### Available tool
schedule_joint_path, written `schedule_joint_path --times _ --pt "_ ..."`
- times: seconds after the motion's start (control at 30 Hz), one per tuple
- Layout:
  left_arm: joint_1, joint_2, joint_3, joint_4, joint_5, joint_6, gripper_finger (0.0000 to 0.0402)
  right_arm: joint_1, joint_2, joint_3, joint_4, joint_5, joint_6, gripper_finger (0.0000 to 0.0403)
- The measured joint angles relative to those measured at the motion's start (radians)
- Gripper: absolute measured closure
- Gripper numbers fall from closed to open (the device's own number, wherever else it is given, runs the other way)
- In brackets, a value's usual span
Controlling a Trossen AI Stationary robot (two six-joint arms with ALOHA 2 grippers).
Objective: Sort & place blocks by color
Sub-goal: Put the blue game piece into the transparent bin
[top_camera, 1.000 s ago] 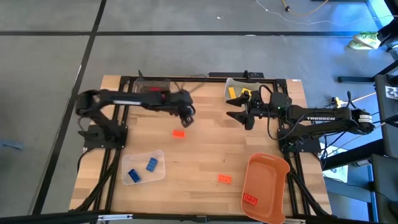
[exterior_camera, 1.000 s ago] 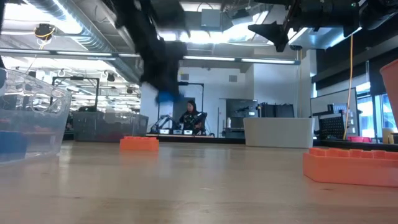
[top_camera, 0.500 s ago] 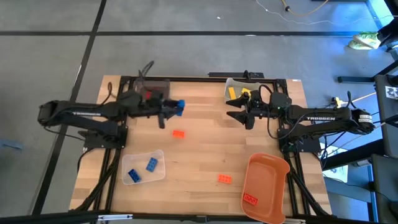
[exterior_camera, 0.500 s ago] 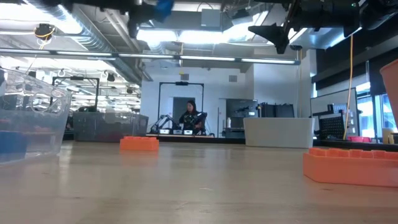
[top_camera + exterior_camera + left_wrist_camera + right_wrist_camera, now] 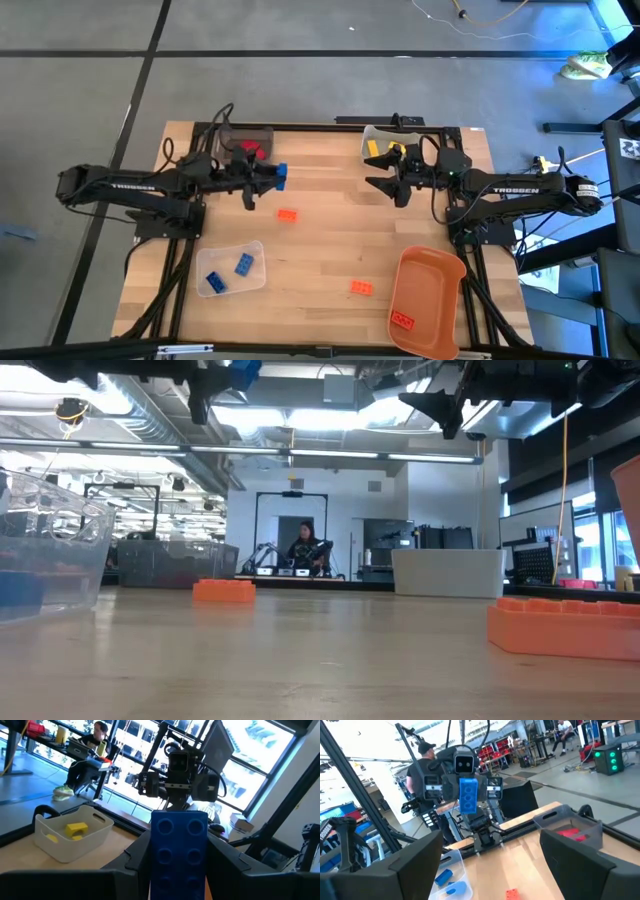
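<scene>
Wooden worktop is seen from above, framed by a dark rail, with grey floor around it.

Change noted: against the pictures from half a second and a second ago, the left arm has been drawn back from mid-worktop toward 10 o'clock, and the blue block has been carried up off the wood. The left gripper is held level above the worktop, its fingers clamped on the blue block; in the left wrist view the block is seen upright between them. By judgement, the pick is done and only the carry to the blue bin remains.

The right gripper is parked at about 1 o'clock, unmoved across the earlier pictures, fingers apart and holding nothing.

Containers:
- Clear bin at 8 o'clock: two blue blocks inside. Likely destination for the held block.
- Dark bin at 11 o'clock, just behind the left gripper: red blocks inside.
- Pale bin at 1 o'clock: two yellow blocks inside.
- Orange bin at 5 o'clock: one red block near its lower end.

Loose on the wood: an orange-red block near centre, another just beside the orange bin. These two are still unsorted.
</scene>
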Motion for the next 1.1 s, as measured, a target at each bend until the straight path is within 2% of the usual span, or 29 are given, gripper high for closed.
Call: schedule_joint_path --times 0.4,0.6,0.67,0.77,0.93,1.0,1.1 --pt "-0.001 0.001 0.0 -0.01 0.011 0.017 0.0273 0.0 0.0 0.0 0.003 0.0 -0.021 0.0068" --pt "-0.02 0.001 0.007 -0.099 0.031 -0.026 0.0273 0.0 0.0 0.0 0.005 0.015 -0.022 0.0068" --pt "-0.04 0.001 0.041 -0.232 0.077 -0.082 0.0273 0.0 0.0 0.0 0.004 0.015 -0.022 0.0068" --pt "-0.111 0.001 0.135 -0.518 0.152 -0.18 0.0273 0.0 0.0 0.0 0.004 0.015 -0.021 0.0068" --pt "-0.351 0.059 0.321 -1.029 0.17 -0.393 0.0273 0.0 0.0 0.0 0.004 0.015 -0.021 0.0068" --pt "-0.475 0.094 0.362 -1.134 0.16 -0.52 0.0273 0.0 0.0 0.0 0.004 0.015 -0.021 0.0068" --pt "-0.656 0.159 0.367 -1.192 0.145 -0.676 0.0273 0.0 0.0 0.0 0.004 0.015 -0.021 0.0068"
